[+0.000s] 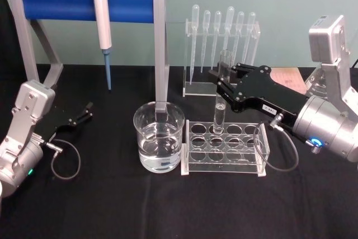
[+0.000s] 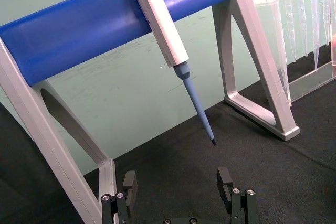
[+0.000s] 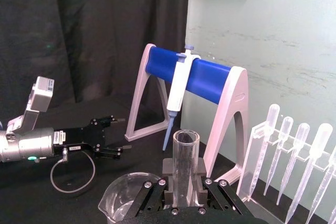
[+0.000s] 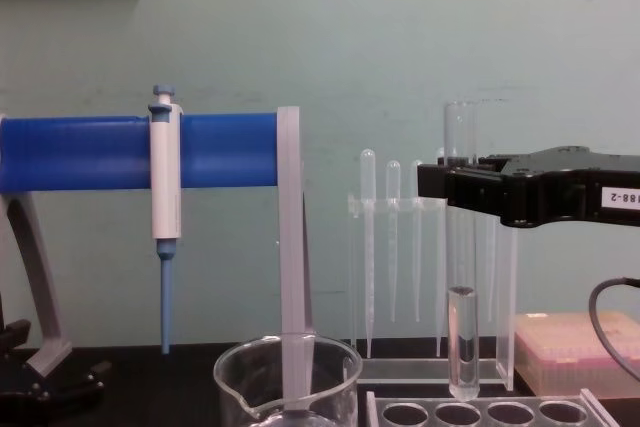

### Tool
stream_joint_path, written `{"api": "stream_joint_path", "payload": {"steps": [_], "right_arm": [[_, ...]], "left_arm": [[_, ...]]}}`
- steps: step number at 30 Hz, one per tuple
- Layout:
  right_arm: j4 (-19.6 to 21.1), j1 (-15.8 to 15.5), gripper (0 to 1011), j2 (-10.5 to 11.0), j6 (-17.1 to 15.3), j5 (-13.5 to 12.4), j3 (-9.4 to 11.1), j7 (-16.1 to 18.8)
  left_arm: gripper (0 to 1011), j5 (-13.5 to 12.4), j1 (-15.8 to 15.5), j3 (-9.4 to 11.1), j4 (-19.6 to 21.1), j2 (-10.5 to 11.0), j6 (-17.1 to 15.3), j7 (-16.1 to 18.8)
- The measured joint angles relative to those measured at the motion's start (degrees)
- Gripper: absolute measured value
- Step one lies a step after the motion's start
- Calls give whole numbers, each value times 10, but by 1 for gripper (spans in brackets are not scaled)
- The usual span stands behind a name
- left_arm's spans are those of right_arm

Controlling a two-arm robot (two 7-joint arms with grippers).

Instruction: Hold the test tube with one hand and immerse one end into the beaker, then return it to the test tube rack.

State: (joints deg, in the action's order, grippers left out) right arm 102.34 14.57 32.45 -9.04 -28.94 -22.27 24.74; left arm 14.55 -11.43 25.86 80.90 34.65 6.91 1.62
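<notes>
My right gripper (image 1: 222, 84) is shut on the clear test tube (image 1: 220, 110) around its upper half and holds it upright. In the chest view the test tube (image 4: 462, 337) ends with its rounded bottom just above the clear tube rack (image 4: 480, 412), below my right gripper (image 4: 460, 187). The right wrist view looks at the test tube's open rim (image 3: 185, 142) rising between the jaws. The wide glass beaker (image 1: 159, 138), part full of clear liquid, stands left of the rack (image 1: 224, 150). My left gripper (image 1: 85, 112) rests open and empty at the table's left.
A blue-barred stand (image 1: 56, 1) at the back left carries a white-and-blue pipettor (image 1: 102, 20), its leg just behind the beaker. A clear holder of several plastic pipettes (image 1: 221, 43) stands behind the rack. A pink box (image 4: 580, 347) sits at the back right.
</notes>
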Motion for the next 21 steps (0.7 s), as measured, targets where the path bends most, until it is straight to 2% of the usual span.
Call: {"api": "stream_joint_path", "payload": {"steps": [21], "right_arm": [[0, 0, 237, 0, 0, 0, 0, 0]], "left_arm": [[1000, 0, 0, 0, 0, 0, 0, 0]]}}
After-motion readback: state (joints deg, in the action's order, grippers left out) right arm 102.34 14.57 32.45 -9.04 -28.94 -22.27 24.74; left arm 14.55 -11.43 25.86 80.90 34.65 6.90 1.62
